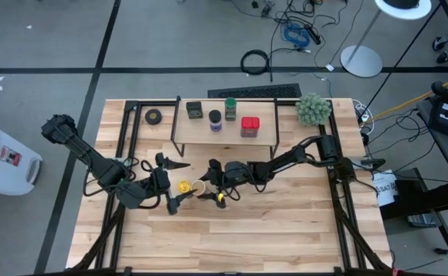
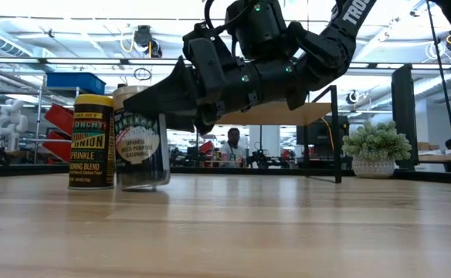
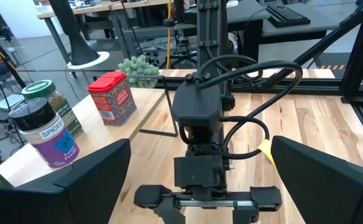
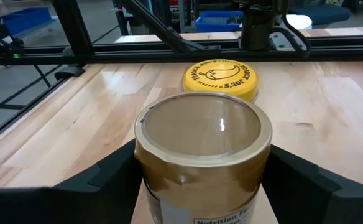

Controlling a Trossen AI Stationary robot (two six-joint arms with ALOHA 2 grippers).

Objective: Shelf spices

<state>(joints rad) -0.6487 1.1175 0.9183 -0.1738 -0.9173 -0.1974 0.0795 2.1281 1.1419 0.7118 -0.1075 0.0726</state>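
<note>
Right now the right gripper point(image 4: 200, 186) has its fingers round the tan-lidded glass jar point(image 4: 203, 149), not yet clamped on it, on the table in front of the low wooden-topped shelf point(image 1: 224, 132). Yellow-lidded jar point(image 4: 220, 79) stands just beside it. Left gripper point(image 1: 172, 184) waits spread wide, close by. Risk: a lift or swing could clip the yellow jar or left fingers, toppling it

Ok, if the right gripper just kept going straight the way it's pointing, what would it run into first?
The tan-lidded jar already sits between the right gripper's fingers, so that comes first. Pushing on, the jar would probably bump the yellow-lidded jar standing right behind it, with the left gripper further along, though the depth is hard to judge.
</note>
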